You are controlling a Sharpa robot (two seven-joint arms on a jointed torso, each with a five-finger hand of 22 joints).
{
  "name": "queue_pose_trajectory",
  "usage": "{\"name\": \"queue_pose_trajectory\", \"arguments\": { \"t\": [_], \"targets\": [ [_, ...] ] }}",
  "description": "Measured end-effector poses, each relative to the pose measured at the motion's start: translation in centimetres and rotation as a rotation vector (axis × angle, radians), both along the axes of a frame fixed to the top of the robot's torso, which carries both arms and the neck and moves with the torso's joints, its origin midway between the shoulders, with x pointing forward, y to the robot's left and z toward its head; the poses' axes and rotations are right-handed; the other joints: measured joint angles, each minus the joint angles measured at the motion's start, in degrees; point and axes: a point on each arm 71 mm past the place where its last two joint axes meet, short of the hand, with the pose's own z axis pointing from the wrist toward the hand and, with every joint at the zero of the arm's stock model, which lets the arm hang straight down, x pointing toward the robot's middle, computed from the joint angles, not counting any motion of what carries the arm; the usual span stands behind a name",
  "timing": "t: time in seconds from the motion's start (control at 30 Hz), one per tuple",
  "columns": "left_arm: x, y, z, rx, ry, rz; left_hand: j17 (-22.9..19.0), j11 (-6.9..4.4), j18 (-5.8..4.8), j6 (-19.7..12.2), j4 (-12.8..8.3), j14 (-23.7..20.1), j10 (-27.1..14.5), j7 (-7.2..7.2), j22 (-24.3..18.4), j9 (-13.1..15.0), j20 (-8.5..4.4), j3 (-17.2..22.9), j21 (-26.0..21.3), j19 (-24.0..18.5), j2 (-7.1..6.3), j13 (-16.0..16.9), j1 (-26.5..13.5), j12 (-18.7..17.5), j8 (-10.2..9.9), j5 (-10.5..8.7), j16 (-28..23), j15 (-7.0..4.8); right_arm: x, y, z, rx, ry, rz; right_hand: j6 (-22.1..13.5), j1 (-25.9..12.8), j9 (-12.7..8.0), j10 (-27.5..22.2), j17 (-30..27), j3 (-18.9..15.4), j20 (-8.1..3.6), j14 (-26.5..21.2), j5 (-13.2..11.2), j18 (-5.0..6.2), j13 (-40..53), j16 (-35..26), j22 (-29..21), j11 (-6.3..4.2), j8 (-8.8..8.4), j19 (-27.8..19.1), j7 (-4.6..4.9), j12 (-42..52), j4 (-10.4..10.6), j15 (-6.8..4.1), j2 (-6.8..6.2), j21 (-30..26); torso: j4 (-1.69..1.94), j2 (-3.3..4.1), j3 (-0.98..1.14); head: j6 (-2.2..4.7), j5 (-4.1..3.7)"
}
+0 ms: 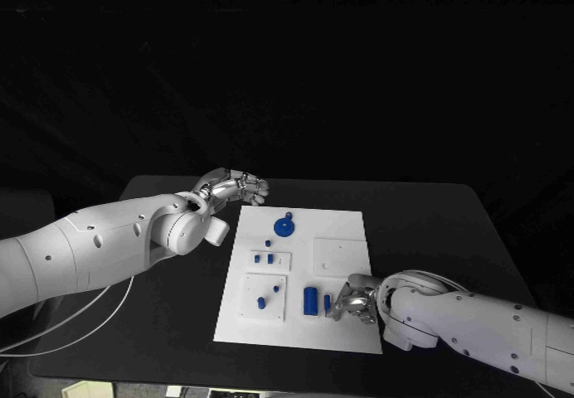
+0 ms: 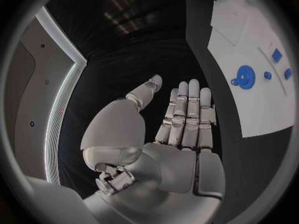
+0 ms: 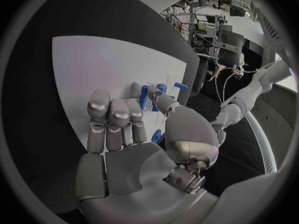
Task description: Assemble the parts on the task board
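Cylinder, blue, the larger (image 1: 311, 300) of two rod-shaped parts, lying flat near the task board's (image 1: 341, 220) near edge, long axis running from the near edge toward the far one; a thinner blue rod (image 1: 327, 303) lies parallel just beside it, on the side toward the right hand. Right hand (image 1: 357, 300): low over the board's near right corner, immediately beside the thin rod, so both rods lie toward the robot's left of its fingers; from the right wrist the fingers (image 3: 113, 123) appear curled side by side, thumb apart, with the blue rods just past the fingertips; nothing appears held, though contact with the thin rod cannot be ruled out. Remaining parts: blue round disc with a knob (image 1: 284, 225) near the board's far end; small blue pegs (image 1: 265, 259) on a raised square at mid-board; further small pieces (image 1: 262, 303) on a near-left square. Left hand (image 1: 235, 187): raised beyond the board's far left corner, well apart from the rods, fingers slightly bent and close together, holding nothing. Judgement: the right hand is much the nearer to the rods and is probably due to pick one up.
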Motion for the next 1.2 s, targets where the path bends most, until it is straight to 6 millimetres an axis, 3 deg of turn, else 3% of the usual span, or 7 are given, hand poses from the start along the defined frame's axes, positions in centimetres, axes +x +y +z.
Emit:
{"name": "queue_pose_trajectory", "arguments": {
  "t": [0.43, 0.57, 0.63, 0.73, 0.93, 1.13, 1.2],
  "targets": [
    [0.0, -0.1, 0.0, 0.000, 0.000, -0.001, 0.12, 0.00, 0.00, 0.00, 0.00, 0.00, 0.00, 0.00, 0.02, 0.00, 0.00, 0.00, 0.00, 0.00, 0.00, 0.00, 0.00, 0.00, 0.00, 0.00, 0.00, 0.00, 0.3, 0.2, -0.1, -0.036, -0.025, 0.012, 0.02, 1.27, 0.26, -0.11, 0.00, 2.69, 0.00, 0.01, 0.00, 0.02, -0.13, 0.00, 0.05, 0.09, 0.01, 0.00, -0.03, -0.20, -2.07, 0.01, -0.26, 0.00, 0.02, 0.00, 0.03, -0.11, -0.07],
    [0.0, 0.0, 0.0, 0.000, 0.001, -0.001, 0.12, 0.00, -0.01, 0.00, 0.00, -0.01, 0.00, 0.00, 0.05, 0.00, 0.00, 0.00, 0.00, 0.00, 0.00, 0.00, 0.00, 0.00, 0.00, 0.00, 0.00, 0.00, 0.3, -0.2, -0.1, -0.031, -0.022, -0.001, 0.03, -0.15, 0.32, -0.11, 0.00, 1.47, 0.00, 0.01, 0.30, 0.03, -0.13, 0.00, 0.04, 0.09, 0.03, 0.00, -0.04, -0.20, -2.13, 0.01, -1.69, 0.00, 0.01, -0.01, 0.03, -0.04, -0.07],
    [0.0, 0.0, 0.0, 0.000, 0.001, -0.001, 0.12, 0.00, -0.01, 0.00, 0.00, -0.02, 0.00, 0.00, 0.05, 0.01, 0.00, 0.00, 0.00, 0.00, 0.00, 0.00, 0.00, 0.00, 0.00, 0.00, 0.00, -0.02, 0.3, -0.5, -0.1, -0.020, -0.015, -0.014, -0.15, -1.35, 0.30, -0.12, 0.00, -0.25, 0.00, 0.01, 2.58, 0.03, -0.26, 0.00, 0.04, 0.10, 0.03, 0.00, -0.05, -0.20, -2.33, 0.01, -2.88, 0.00, 0.01, -0.01, 0.03, 0.04, -0.07],
    [0.0, 0.0, 0.0, 0.001, 0.000, 0.001, 0.11, 0.00, -0.01, 0.00, 0.00, -0.03, 0.00, 0.00, 0.05, 0.01, 0.00, 0.00, 0.00, 0.00, 0.00, 0.00, 0.00, 0.00, 0.00, 0.00, 0.00, -0.03, 0.4, -1.0, 0.1, 0.010, -0.003, -0.039, -0.43, -3.16, 0.22, -0.54, -0.01, -2.45, 0.02, 0.01, 3.60, 0.06, -0.64, -0.24, 0.04, 0.33, -0.37, -0.02, 0.22, -0.83, -2.53, 0.01, -4.70, 0.00, 0.00, -0.02, 0.05, 0.23, -0.07],
    [0.3, 0.5, -0.1, 0.007, -0.001, 0.014, 0.17, 0.00, -0.01, 0.00, 0.00, 0.18, 0.00, 0.00, 0.04, 0.01, 0.00, 0.00, 0.00, 0.00, 0.00, -0.05, 0.00, 0.00, 0.19, 0.00, 0.00, -0.25, 2.1, -2.1, 2.0, 0.097, -0.026, -0.090, -2.69, -5.63, -0.12, -3.43, -0.14, -6.99, -0.21, -0.14, 5.12, 0.17, -2.01, -0.74, 0.04, 0.95, -1.85, -0.64, 0.47, -2.60, -2.85, 0.12, -7.12, -0.37, -0.08, -0.14, 0.07, 1.18, -0.16],
    [1.0, 0.9, -0.3, 0.015, -0.005, 0.036, 0.24, 0.00, -0.02, -0.02, 0.00, 0.18, 0.00, 0.02, 0.09, 0.00, 0.00, 0.00, -0.15, 0.00, 0.00, -0.05, 0.00, 0.00, 0.23, 0.00, -0.26, -0.25, 6.4, -4.4, 4.5, 0.208, -0.112, -0.176, -5.06, -5.90, -0.36, -6.04, -0.29, -8.88, -0.65, -0.92, 5.50, 0.16, -3.16, -1.59, 0.03, 2.01, -3.06, -1.67, 0.97, -3.95, -3.97, 0.92, -6.79, -1.46, -0.29, -0.59, 0.00, 3.39, -0.70],
    [1.2, 1.0, -0.4, 0.016, -0.006, 0.045, 0.32, 0.00, -0.02, -0.20, 0.00, 0.18, 0.00, 0.21, 0.09, -0.06, 0.00, 0.00, -0.23, 0.00, 0.00, -0.05, 0.00, 0.00, 0.23, 0.00, -0.35, -0.25, 8.0, -5.3, 5.2, 0.253, -0.145, -0.216, -5.69, -5.08, -0.36, -6.81, -0.43, -9.12, -0.63, -1.48, 5.78, 0.14, -3.35, -2.24, 0.03, 2.30, -3.34, -2.27, 1.18, -4.38, -4.20, 1.50, -5.96, -2.14, -0.40, -0.93, 0.00, 4.37, -0.80]
  ]
}}
